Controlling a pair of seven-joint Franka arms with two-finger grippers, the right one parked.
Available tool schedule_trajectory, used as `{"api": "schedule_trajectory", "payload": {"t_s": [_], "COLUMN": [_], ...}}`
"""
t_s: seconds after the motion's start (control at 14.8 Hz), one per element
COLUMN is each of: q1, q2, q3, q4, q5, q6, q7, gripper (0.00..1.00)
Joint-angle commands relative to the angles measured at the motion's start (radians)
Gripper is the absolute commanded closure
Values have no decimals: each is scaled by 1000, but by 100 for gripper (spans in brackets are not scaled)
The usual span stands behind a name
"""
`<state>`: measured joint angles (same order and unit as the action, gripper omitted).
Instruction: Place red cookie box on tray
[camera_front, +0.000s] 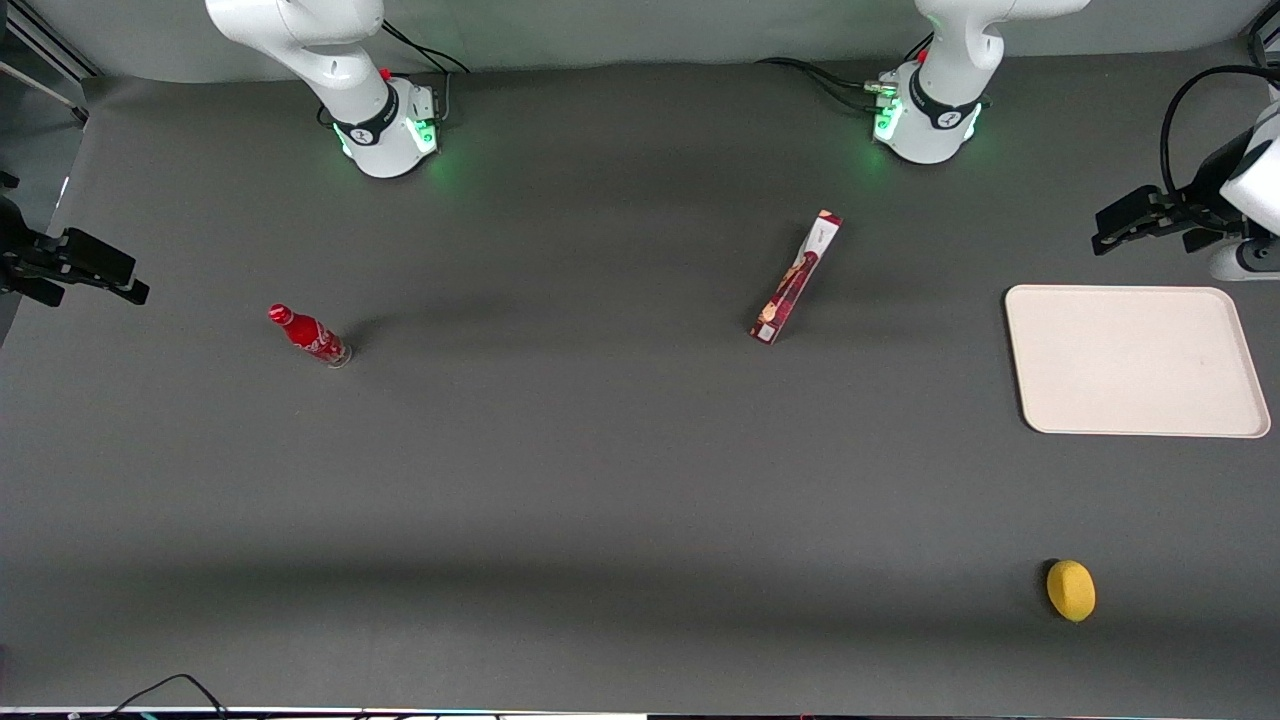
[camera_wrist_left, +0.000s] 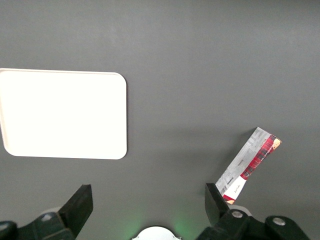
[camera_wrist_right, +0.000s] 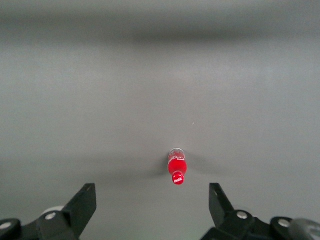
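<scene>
Jaws wide, holding nothing, the left gripper (camera_wrist_left: 147, 202) hangs high — 1 red cookie box (camera_front: 796, 278) on edge, well apart from the tray (camera_front: 1135, 362).

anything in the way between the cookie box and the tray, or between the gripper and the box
Nothing visible. Only bare table lies between the red cookie box, standing on its narrow edge, and the tray. The left gripper hangs open above the table with nothing between it and the box. The lemon sits nearer the front camera, off both paths.

Front view overhead; left wrist shares tray (camera_front: 1135, 360) (camera_wrist_left: 62, 114).
</scene>
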<state>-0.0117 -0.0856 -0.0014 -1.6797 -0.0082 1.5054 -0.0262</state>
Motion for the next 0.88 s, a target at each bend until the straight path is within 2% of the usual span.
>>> {"api": "schedule_trajectory", "payload": {"t_s": [0.0,0.34,0.61,0.81], "q1": [-14,-20,-19,-13], "q2": [23,32,30,24], "q3": [-3,-21,-167,-325], "q4": [51,38,-40,-258], "q5": [40,7,-154,-216], "q6": [-60,-115,-110,104], "q7": [-2,-20,-44,-58], "gripper": [0,0,0,0]}}
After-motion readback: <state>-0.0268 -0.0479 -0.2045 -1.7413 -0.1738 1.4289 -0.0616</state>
